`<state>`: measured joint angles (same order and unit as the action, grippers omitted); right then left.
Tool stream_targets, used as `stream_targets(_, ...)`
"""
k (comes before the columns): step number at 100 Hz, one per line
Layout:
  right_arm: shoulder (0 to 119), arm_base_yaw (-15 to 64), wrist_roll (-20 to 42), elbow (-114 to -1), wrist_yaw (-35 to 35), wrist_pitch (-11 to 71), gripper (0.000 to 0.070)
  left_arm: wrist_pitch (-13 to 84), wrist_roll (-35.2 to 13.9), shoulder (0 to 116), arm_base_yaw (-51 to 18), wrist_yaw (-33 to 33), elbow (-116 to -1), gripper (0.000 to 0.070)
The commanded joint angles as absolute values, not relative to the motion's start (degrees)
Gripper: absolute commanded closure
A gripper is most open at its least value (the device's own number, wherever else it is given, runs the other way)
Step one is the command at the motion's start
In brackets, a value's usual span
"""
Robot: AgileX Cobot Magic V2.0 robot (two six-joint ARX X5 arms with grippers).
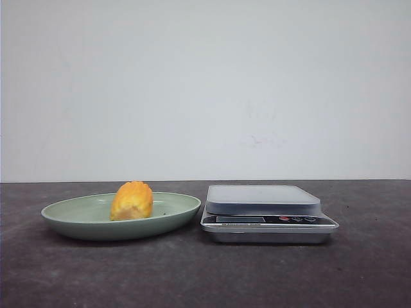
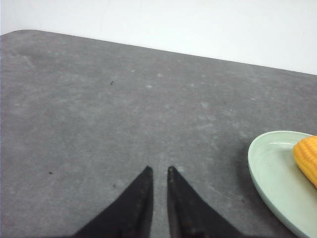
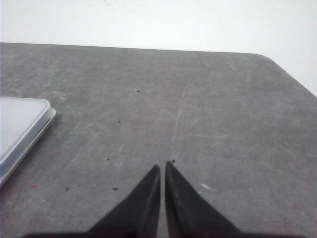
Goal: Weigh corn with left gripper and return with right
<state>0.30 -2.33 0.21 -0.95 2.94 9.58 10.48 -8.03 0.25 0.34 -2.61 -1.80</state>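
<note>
Resting on one green plate point(image 1: 77, 221) (beside one scale point(image 1: 266, 215)), one corn point(image 1: 131, 201); left gripper point(image 2: 159, 170) and right gripper point(image 3: 163, 164) nearly closed, empty.

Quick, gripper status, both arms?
Left gripper: closed, empty, over bare table.
Right gripper: closed, empty, over bare table.

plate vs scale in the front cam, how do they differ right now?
The plate is a round, pale green shallow dish; the scale is a boxy silver-grey unit with a flat rectangular platform.

The plate holds the corn; the scale's platform is bare.

The plate sits on the robot's left, the scale on its right.

The scale's front has a display and buttons; the plate is plain.

Both rest side by side on the dark table.
</note>
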Motion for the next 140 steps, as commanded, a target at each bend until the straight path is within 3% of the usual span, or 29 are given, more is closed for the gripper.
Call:
stream_targets(1,0.21,-2.46,-0.01,-0.75,2.98,8.84,0.0690,10.74,-7.11,0.19,0.38,-2.48,-0.80,0.0684)
stream_targets(63,0.21,-2.39,1.87,-0.75,3.44,8.97,0.0690,9.19,-7.14,0.19,0.36,-2.48,-0.80,0.0684)
stream_targets(88,0.21,-2.39,7.68,-0.80,3.42,9.58,0.0694,7.46,-7.81,0.19,0.36,-2.48,-0.80,0.0689)
stream_targets(99,0.27,-2.39,12.21,-2.74,3.42,9.69,0.0696,5.98,-13.54,0.21,0.36,-2.39,-1.67,0.0688)
stream_targets(117,3.73,-2.39,17.45,-11.00,4.86,10.94,0.0696,9.10,-19.70,4.49,0.36,-2.31,-11.16,0.0685)
stream_targets(140,14.41,-2.39,14.72,-27.64,5.98,18.00,0.0696,14.87,-19.64,21.17,0.36,-0.32,-31.62,0.0685)
